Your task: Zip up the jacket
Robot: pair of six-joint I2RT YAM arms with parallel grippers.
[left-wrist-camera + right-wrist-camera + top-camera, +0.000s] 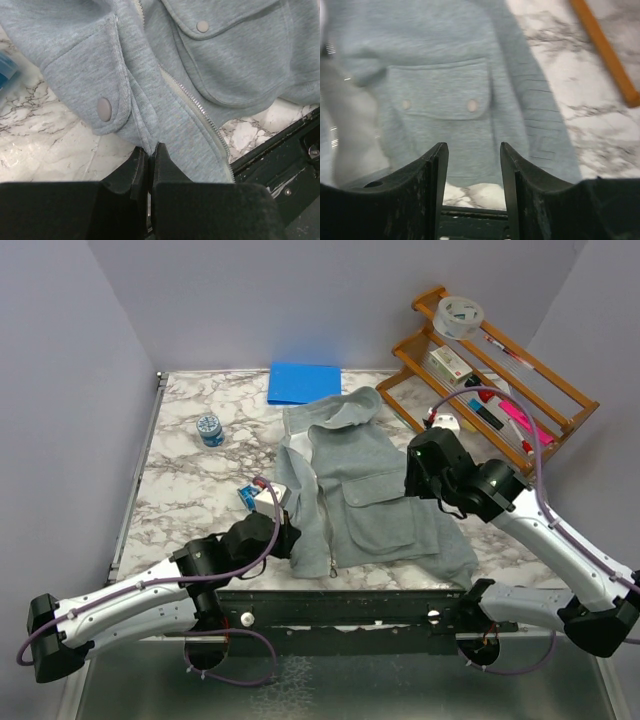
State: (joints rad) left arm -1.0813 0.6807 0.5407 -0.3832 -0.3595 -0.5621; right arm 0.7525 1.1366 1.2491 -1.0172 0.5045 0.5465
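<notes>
Under the right gripper (pixel 472 150) lies the jacket (pixel 365 490); the jaws stand apart and empty. The left gripper (pixel 148 151) pinches the jacket's left front panel by the pocket tight.

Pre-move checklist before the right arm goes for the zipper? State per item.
1. Left gripper anchoring the jacket: ok. It is shut, and the fabric by the left pocket runs into its fingertips.
2. Right gripper free: ok. It is open with nothing between the fingers, above a pocket.
3. Zipper closed: not ok. The teeth lie exposed along one open front edge.
4. Slider located: ok. The top view shows it at the bottom end of the zipper.
5. Front panels flat and aligned: not ok. The fabric is folded and bunched beside the left gripper.
6. Jar off the jacket: ok. It stands apart on the table.
</notes>
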